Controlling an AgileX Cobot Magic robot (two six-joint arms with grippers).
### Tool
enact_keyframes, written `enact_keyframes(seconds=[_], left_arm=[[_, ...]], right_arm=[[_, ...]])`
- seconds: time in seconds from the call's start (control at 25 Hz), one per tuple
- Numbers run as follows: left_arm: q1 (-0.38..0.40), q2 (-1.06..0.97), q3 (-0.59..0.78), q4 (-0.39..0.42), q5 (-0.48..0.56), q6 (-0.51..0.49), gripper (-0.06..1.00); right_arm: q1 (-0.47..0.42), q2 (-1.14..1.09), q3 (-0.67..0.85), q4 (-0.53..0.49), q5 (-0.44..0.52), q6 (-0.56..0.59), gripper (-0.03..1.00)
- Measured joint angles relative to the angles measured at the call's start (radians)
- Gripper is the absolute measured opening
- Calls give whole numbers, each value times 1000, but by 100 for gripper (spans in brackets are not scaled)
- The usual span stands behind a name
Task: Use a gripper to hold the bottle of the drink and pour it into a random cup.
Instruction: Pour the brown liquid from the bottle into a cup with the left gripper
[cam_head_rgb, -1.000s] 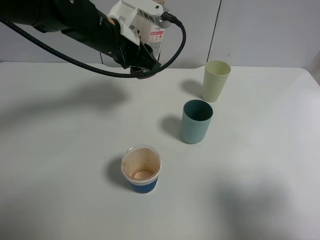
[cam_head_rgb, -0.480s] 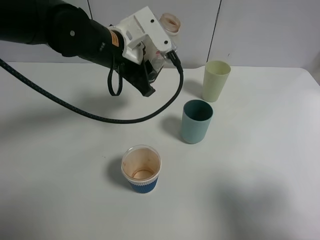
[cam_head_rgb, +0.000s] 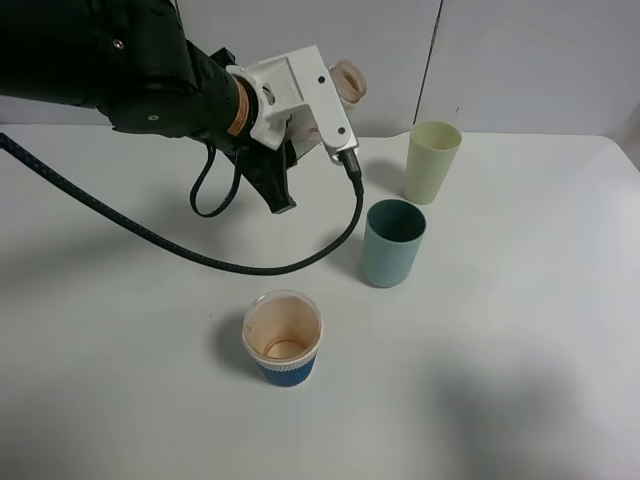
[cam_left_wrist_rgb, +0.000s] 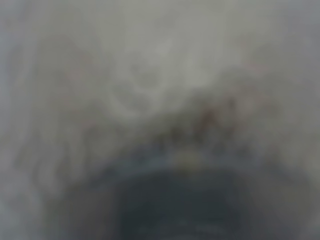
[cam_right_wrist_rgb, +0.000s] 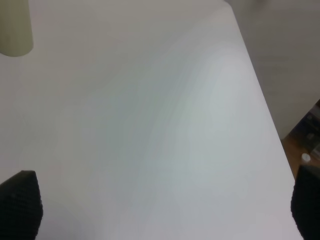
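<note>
My left gripper (cam_head_rgb: 322, 108), white boxy jaws on the black arm, is shut on the bottle (cam_head_rgb: 348, 81). It holds the bottle in the air at the back of the table, left of and behind the teal cup (cam_head_rgb: 393, 242). The bottle is tilted, with its wide neck pointing toward the right; the jaws hide most of its body. I see no stream of drink. The left wrist view is a close blur. My right gripper (cam_right_wrist_rgb: 162, 210) is open and empty over bare table; it does not show in the exterior view.
A pale yellow-green tumbler (cam_head_rgb: 432, 160) stands behind the teal cup; its base shows in the right wrist view (cam_right_wrist_rgb: 15, 30). A blue ribbed paper cup (cam_head_rgb: 283, 338) with a stained inside stands at the front. The arm's black cable (cam_head_rgb: 250, 265) hangs above the table (cam_head_rgb: 520, 330).
My left arm has swung forward and lower with the bottle, closer to the teal cup, and the bottle has tipped more onto its side. The cups have not moved.
</note>
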Motion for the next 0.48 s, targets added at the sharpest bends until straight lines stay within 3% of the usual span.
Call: enact_keyframes(seconds=[0.28,0.48], left_arm=[[-77,11,0,260,163,-210,35],[-108,25,0,344,201,-298,35]], right_arm=[[0,0,0,0,0,0,99],[0,0,0,0,0,0,99]])
